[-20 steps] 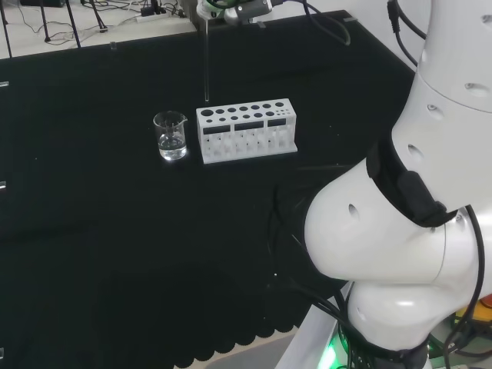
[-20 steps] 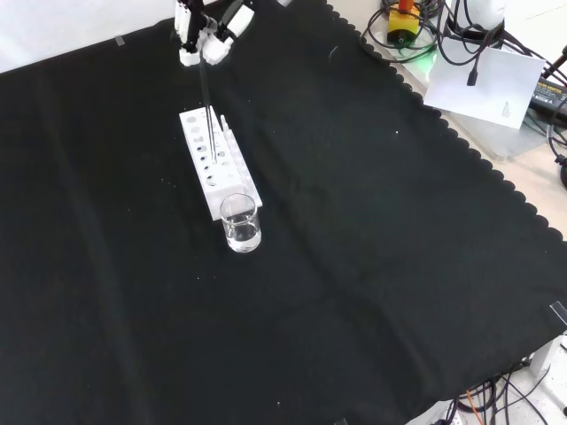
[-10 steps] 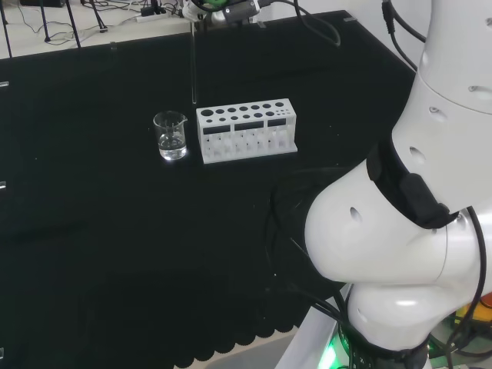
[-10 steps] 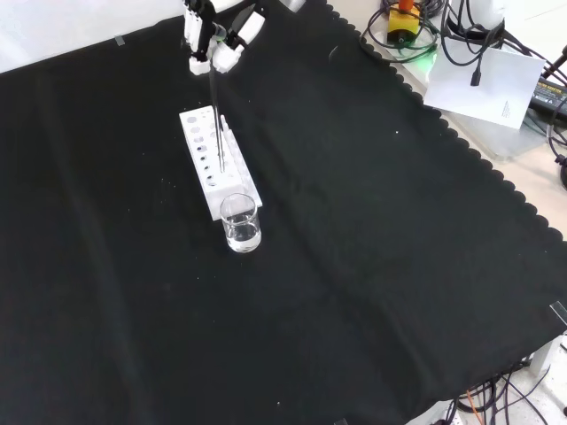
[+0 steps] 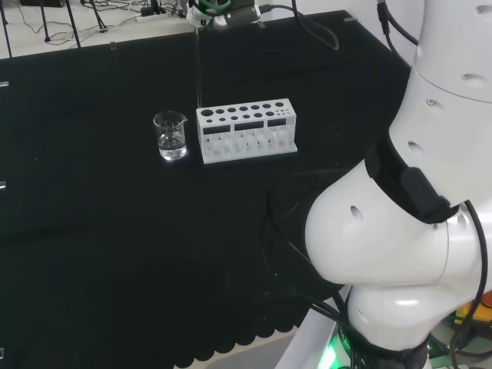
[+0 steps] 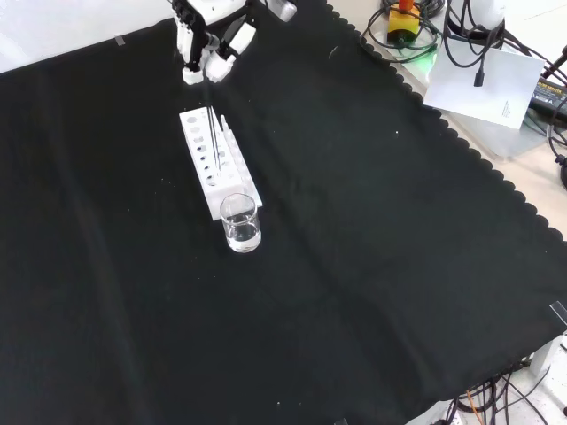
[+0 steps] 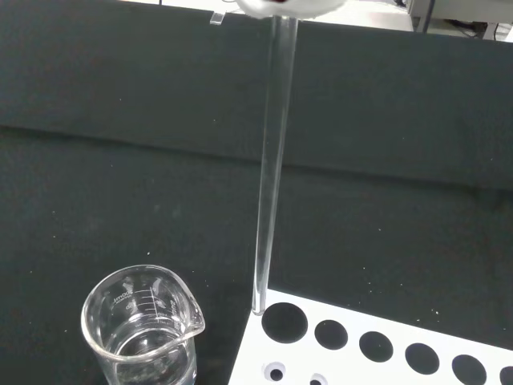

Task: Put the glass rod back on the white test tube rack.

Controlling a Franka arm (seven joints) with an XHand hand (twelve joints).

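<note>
The glass rod (image 5: 199, 69) hangs upright, and the hand (image 5: 219, 9) is shut on its top end at the far edge of the cloth. In the front view the hand (image 6: 209, 37) is above the far end of the white test tube rack (image 6: 232, 188), with the rod (image 6: 212, 119) reaching down over the rack's holes. The wrist view shows the rod (image 7: 271, 176) with its tip just above the rack's corner (image 7: 250, 353), beside the corner hole. In the head view the rack (image 5: 246, 141) stands mid-cloth.
A small glass beaker (image 5: 171, 136) with some clear liquid stands right beside the rack's end, close to the rod's tip; it is also seen as the beaker (image 6: 241, 223) in the front view and the beaker (image 7: 143, 330) in the wrist view. The arm's white links (image 5: 407, 207) fill the head view's right.
The hand carried the rod a little toward the beaker, then back toward the rack's end. The rod's tip now hangs slightly lower, at the rack's corner.
</note>
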